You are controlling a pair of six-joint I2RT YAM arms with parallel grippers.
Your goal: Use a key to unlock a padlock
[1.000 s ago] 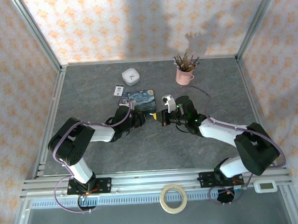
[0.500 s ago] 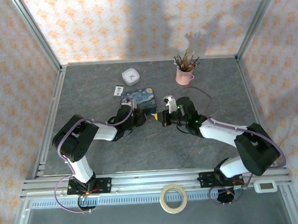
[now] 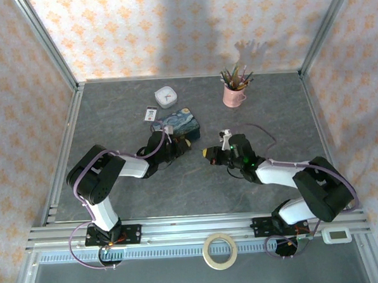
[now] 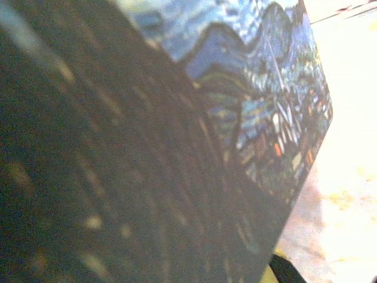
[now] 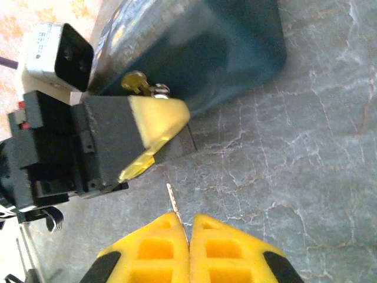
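Grey marbled tabletop [image 5: 318,147]: we see the right gripper [image 5: 188,225] clamped on the key [image 5: 171,199], the left gripper [image 5: 162,132] by the blue box [image 5: 206,53], its grip nearly shut.

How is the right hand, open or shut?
Shut on the key. In the right wrist view the right hand has its two yellow fingers pressed together, and the thin silvery blade sticks out between them.

Both arms stretch low and inward, grippers facing each other, near but apart. The right gripper [image 3: 207,153] presses its fingers together on the key [image 5: 171,198]. The left gripper [image 3: 184,143] is nearly shut.
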